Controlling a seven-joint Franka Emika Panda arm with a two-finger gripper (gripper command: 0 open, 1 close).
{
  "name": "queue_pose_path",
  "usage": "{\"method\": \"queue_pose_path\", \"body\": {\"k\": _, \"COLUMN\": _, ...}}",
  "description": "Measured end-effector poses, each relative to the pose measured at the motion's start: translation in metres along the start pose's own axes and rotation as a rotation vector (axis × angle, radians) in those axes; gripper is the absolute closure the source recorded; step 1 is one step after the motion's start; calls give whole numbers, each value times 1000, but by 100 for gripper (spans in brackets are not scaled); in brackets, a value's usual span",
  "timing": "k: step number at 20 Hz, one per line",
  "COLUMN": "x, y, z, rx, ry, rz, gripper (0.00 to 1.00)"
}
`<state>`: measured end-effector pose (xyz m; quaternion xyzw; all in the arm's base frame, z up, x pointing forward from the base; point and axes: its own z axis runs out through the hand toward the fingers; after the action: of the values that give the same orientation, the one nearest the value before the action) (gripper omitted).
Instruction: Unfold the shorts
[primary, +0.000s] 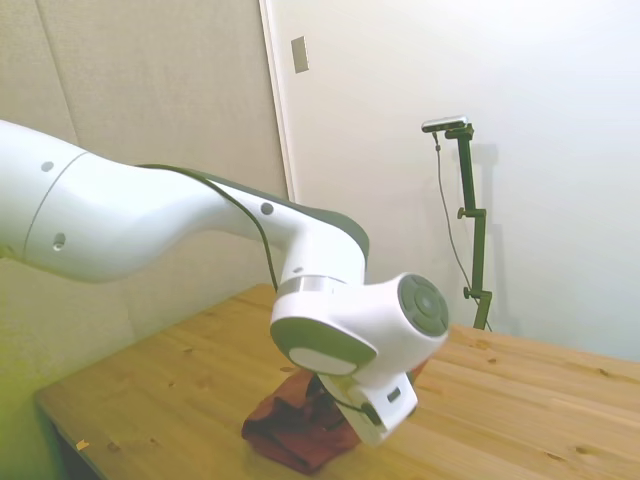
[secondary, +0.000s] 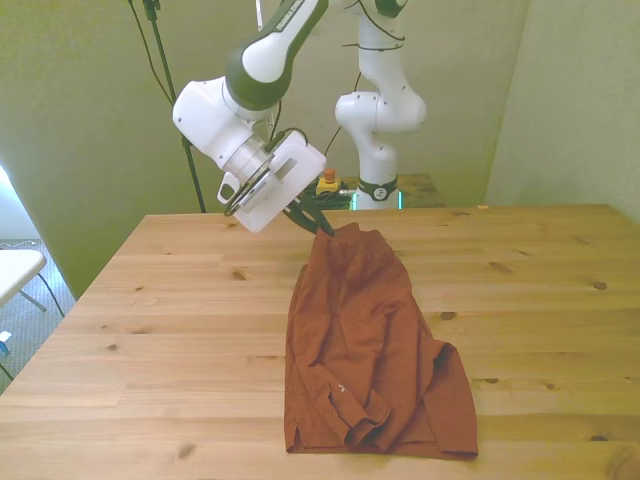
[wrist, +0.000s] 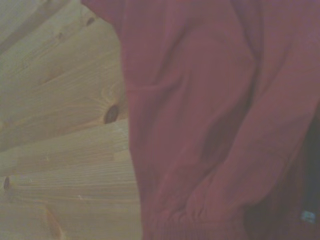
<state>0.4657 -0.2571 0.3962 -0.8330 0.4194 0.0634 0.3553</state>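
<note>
My side camera shows a pale wall (primary: 520, 120) beside a grey padded-looking panel (primary: 150, 90), with a small grey plate (primary: 300, 54) mounted near the seam. The knotty pine desk (secondary: 150, 320) fills the front view, backed by a greenish wall (secondary: 80, 120). Something white (secondary: 18, 270) stands at the front view's left edge.

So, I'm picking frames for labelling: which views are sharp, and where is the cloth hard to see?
Front view: sharp and evenly lit, the shorts show whole. Side view: soft, greenish cast at the picture's left, the arm hides most of the cloth. Wrist view: blurred and dim, only folds and the table.
</note>
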Motion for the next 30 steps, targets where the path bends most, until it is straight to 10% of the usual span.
{"method": "queue_pose_path", "body": {"k": 13, "x": -66, "y": -110, "z": 77, "rx": -153, "ry": -36, "rz": -201, "gripper": 100}}
{"method": "queue_pose_path", "body": {"k": 14, "x": -70, "y": -114, "z": 83, "rx": -164, "ry": -42, "rz": -216, "gripper": 0}}
{"method": "queue_pose_path", "body": {"k": 30, "x": -138, "y": -107, "z": 158, "rx": -302, "ry": -73, "rz": -482, "gripper": 0}}
